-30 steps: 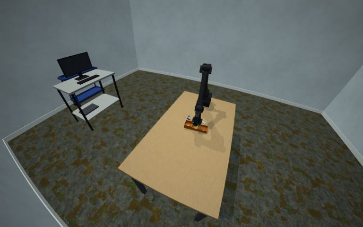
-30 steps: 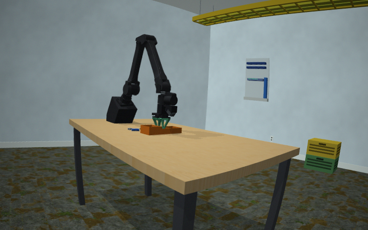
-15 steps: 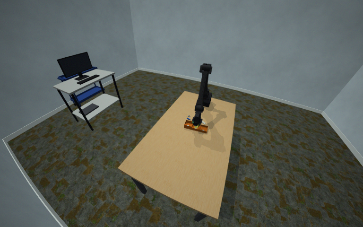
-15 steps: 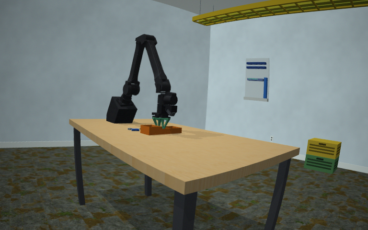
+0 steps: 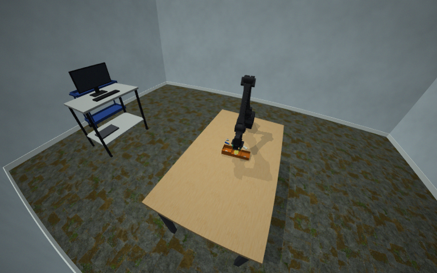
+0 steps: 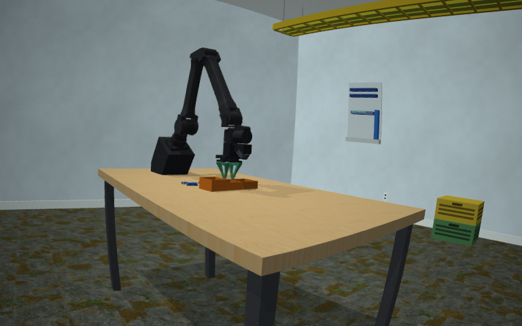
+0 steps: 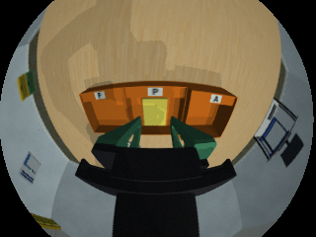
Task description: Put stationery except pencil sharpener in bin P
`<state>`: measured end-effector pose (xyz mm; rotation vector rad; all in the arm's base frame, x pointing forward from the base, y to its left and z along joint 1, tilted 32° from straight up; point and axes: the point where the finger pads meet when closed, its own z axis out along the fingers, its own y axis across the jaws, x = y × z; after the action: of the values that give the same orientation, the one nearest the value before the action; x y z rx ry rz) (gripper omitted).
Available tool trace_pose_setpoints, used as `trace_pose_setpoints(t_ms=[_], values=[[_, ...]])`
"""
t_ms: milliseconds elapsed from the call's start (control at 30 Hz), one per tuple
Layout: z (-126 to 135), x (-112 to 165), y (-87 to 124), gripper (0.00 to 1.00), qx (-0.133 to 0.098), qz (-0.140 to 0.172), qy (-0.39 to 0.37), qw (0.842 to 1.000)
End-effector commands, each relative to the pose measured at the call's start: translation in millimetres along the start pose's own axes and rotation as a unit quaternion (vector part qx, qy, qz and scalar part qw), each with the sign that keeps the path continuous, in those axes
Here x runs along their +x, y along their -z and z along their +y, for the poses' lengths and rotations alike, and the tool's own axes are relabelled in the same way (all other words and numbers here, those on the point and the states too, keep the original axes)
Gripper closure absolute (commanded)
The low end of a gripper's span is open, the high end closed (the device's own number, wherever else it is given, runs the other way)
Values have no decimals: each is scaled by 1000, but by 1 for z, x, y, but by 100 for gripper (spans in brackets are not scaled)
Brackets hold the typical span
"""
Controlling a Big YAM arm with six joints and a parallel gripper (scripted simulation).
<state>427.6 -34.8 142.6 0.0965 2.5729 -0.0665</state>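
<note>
One yellow pad [image 7: 156, 110] lies low in the middle bin marked P [image 7: 154, 93], directly under my gripper [image 7: 155, 119], whose fingers stand loosened and grasp nothing, while small blue items [image 6: 189, 183] wait left of the orange bins on the table [image 6: 295, 226], with nothing blocking my lift.

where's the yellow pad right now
In the wrist view the yellow pad lies in the orange bin's middle compartment, the one marked P, just ahead of the open claw and between its green fingers.
</note>
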Motion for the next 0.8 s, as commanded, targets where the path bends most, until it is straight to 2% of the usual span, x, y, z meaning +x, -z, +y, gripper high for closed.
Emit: trace_pose_setpoints(t_ms=[0, 100, 267, 367, 400, 533, 600, 767], values=[[-5, -20, 20, 55, 3, -23, 2, 1000], [-5, -25, 27, 55, 3, -27, 3, 1000], [-1, -26, 53, 55, 1, -29, 5, 1000], [0, -19, 50, 55, 0, -23, 5, 1000], [1, -2, 32, 55, 0, 5, 6, 1000], [1, -1, 32, 55, 0, 6, 6, 1000], [-1, -13, 41, 55, 0, -15, 1, 1000], [-1, -13, 41, 55, 0, -15, 1, 1000]])
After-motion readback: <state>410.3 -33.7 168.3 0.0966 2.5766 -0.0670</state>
